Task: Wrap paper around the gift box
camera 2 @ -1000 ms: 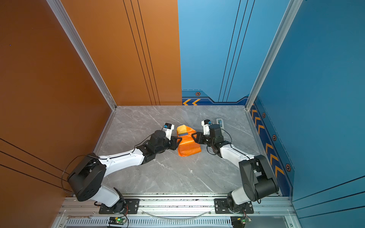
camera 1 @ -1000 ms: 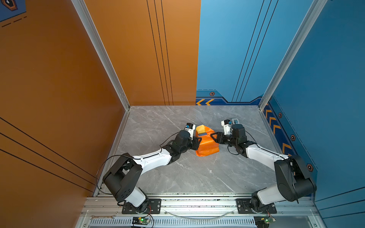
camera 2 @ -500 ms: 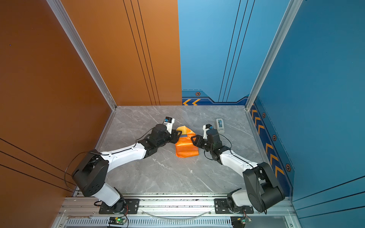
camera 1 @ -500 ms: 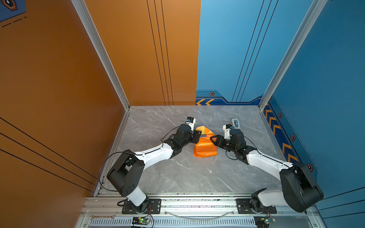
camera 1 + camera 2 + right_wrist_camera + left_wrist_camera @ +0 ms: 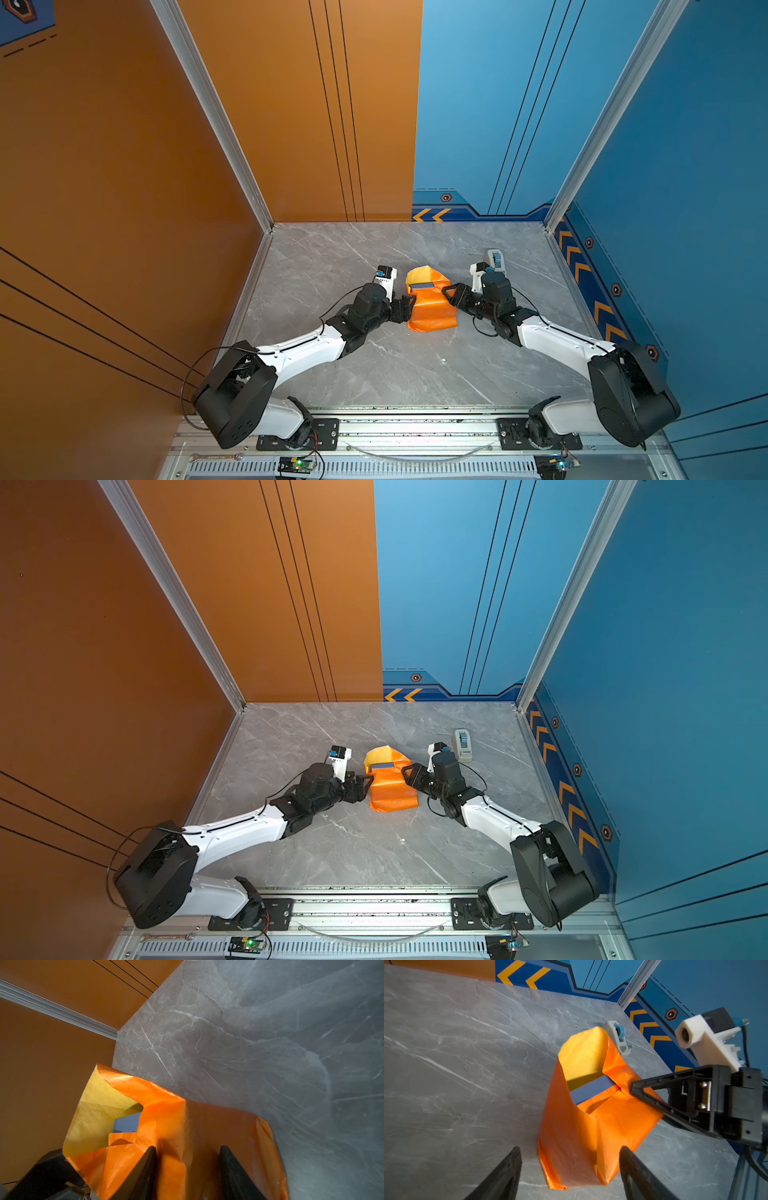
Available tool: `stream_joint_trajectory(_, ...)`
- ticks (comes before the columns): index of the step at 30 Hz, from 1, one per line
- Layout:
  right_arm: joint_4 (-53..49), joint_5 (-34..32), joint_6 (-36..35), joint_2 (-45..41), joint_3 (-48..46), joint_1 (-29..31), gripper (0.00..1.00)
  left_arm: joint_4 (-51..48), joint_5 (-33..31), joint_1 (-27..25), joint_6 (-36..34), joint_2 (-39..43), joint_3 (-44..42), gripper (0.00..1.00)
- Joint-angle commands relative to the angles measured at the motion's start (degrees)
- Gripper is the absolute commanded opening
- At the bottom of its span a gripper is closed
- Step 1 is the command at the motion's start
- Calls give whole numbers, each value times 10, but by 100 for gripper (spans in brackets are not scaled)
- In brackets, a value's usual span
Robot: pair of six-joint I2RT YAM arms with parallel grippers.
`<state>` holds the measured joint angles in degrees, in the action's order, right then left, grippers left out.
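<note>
Orange creased paper (image 5: 583, 1126) around navy gift box (image 5: 591, 1089)

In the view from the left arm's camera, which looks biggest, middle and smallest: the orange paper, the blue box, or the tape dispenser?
1. paper, biggest.
2. and 3. Unsure: only a strip of the box shows, and the tape dispenser, half hidden behind the paper, sits farther away.

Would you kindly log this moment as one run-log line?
left gripper: open beside creased orange paper | right gripper: jaws astride the paper's side | navy-blue gift box: one strip exposed | wrap: unfinished
</note>
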<state>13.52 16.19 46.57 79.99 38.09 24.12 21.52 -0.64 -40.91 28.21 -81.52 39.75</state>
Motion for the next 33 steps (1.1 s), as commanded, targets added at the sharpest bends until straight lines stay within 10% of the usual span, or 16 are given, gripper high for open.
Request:
stream_joint_trajectory(1, -124, -3, -5, 33, -17, 13, 51, 43, -6, -8, 16, -29, 7, 67)
stream_joint_trajectory(19, -134, -12, -12, 17, -20, 21, 50, 70, -89, -17, 37, -41, 21, 0)
stream_joint_trajectory(24, -138, -17, -16, 14, -21, 22, 50, 50, -97, -20, 21, -27, 30, 1)
stream_joint_trajectory(27, -137, -18, -17, 17, -21, 22, 50, 25, -93, -14, 15, -7, 36, 33)
stream_joint_trajectory(33, -135, -13, -18, 23, -20, 22, 50, -32, -150, 15, 15, 76, 2, 48)
